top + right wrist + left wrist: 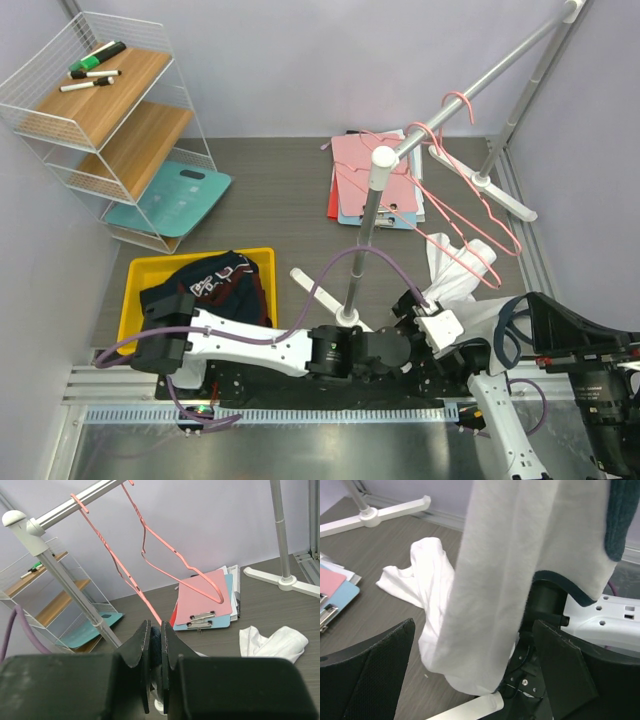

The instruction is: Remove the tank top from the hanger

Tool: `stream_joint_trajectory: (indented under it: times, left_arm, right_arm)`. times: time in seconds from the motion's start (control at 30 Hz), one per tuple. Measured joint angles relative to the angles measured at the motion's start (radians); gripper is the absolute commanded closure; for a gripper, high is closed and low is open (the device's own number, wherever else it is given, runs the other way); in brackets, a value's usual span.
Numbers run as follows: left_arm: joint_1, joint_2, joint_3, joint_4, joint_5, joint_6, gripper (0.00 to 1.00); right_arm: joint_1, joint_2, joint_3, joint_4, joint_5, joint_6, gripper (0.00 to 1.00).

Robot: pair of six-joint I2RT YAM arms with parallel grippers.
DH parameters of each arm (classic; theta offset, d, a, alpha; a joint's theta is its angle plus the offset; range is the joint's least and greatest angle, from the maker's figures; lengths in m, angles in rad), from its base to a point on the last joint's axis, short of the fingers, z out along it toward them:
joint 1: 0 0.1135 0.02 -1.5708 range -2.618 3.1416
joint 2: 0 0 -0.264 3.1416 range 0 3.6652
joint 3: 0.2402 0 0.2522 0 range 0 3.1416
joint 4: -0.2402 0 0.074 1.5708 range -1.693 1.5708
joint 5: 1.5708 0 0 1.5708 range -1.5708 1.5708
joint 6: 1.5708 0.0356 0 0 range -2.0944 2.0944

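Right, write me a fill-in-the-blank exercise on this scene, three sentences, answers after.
The dark clothes lie in a ___ plastic tray. The bare wire hangers on the silver metal rail are ___ in colour. The jaws of the left gripper are ___, not shut, with the white tank top with dark trim hanging between them.
Missing words: yellow; pink; open.

table [270, 190] | yellow bin [130, 300] | clipboards [360, 175] | wire shelf [140, 140] | rack base [505, 197] | white tank top [445, 265]
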State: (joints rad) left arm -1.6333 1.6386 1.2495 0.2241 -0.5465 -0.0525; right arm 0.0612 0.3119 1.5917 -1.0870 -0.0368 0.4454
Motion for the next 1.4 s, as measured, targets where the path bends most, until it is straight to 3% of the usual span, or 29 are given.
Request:
stream_joint_trajectory:
  times: [0.43, 0.53, 0.57, 0.63, 0.67, 0.77, 0.9, 1.03, 1.13, 1.4]
  left_arm:
    - [0.017, 0.116, 0.065, 0.025, 0.082, -0.047, 0.03]
    - [0.023, 0.14, 0.094, 0.019, 0.071, -0.051, 0.23]
    - [0.024, 0.146, 0.101, 0.018, 0.068, -0.054, 0.41]
    - [0.026, 0.16, 0.117, 0.012, 0.058, -0.061, 0.56]
    - [0.027, 0.163, 0.121, 0.008, 0.055, -0.063, 0.73]
    - [0.027, 0.163, 0.122, 0.001, 0.049, -0.071, 1.0]
    - [0.025, 0.145, 0.122, -0.048, 0.05, -0.077, 1.0]
    - [0.017, 0.075, 0.108, -0.128, 0.061, -0.078, 1.0]
    - [-0.005, -0.007, 0.092, -0.196, 0.05, -0.078, 1.0]
    - [-0.033, -0.264, -0.004, -0.354, -0.019, -0.129, 1.0]
  right_arm:
    - [0.038, 0.0, 0.042, -0.001, -0.01, 0.03, 0.99]
    - [0.049, 0.0, 0.052, -0.002, -0.011, 0.037, 0.99]
    - [0.055, 0.0, 0.057, -0.002, -0.011, 0.042, 0.99]
    - [0.064, 0.0, 0.067, -0.002, -0.012, 0.049, 0.99]
    - [0.069, 0.0, 0.071, -0.002, -0.012, 0.052, 0.99]
    - [0.082, -0.002, 0.077, -0.002, -0.009, 0.055, 0.99]
    - [0.1, -0.014, 0.064, -0.004, 0.006, 0.055, 0.92]
    - [0.109, -0.029, 0.04, 0.0, 0.046, 0.051, 0.68]
    - [0.11, -0.032, 0.024, 0.002, 0.069, 0.042, 0.58]
    - [0.11, -0.034, -0.027, 0.019, 0.114, 0.013, 0.51]
